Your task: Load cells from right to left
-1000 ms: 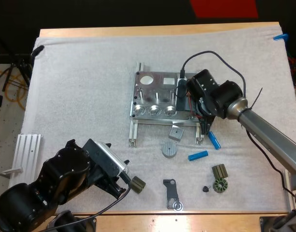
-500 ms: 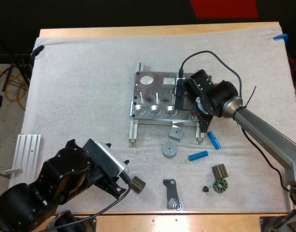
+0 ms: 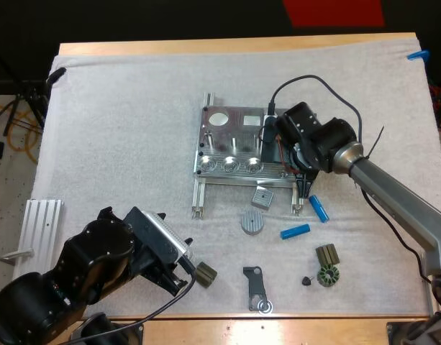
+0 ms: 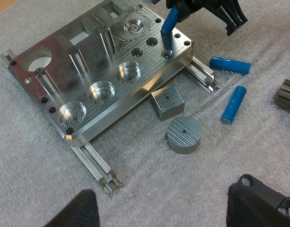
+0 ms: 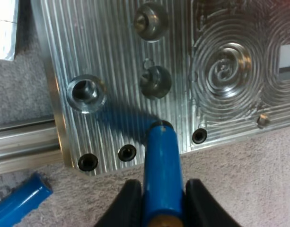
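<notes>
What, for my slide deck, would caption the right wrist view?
Right gripper holds a blue cell, its tip over the metal fixture near its holed corner.

- Bright, even light from above falls on the white mat; beyond the counter the room is dark.
- The metal fixture glares, with white spots in its round recesses in the high view and a bright streak along its front face in the left wrist view.
- In the right wrist view the blue cylinder casts a soft bluish shadow on the ribbed metal.
- Close to their cameras, the right gripper and the left gripper look dark and out of focus.
</notes>
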Robot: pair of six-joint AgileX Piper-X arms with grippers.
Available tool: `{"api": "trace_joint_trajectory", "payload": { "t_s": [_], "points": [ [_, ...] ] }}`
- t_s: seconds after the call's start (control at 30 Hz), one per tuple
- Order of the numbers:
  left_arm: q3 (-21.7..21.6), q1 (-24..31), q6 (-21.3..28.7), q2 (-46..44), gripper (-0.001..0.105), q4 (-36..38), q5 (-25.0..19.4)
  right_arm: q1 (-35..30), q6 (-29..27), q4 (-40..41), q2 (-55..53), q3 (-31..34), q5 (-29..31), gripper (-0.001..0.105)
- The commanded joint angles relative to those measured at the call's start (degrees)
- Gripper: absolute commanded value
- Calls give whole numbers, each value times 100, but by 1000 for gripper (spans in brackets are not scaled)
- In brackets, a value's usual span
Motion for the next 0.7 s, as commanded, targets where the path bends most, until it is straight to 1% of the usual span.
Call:
{"api": "trace_joint_trajectory", "payload": {
  "t_s": [0.0, 0.33, 0.67],
  "points": [
    [-37, -8, -10, -10, 57, 17, -78, -7, 4, 154, 45, -5, -207, 0],
    [-37, -8, -10, -10, 57, 17, -78, -7, 19, 66, 205, -5, -223, 0],
    [-37, -8, -10, -10, 57, 17, -78, -7, 19, -515, 220, -5, -134, 0]
  ]
}}
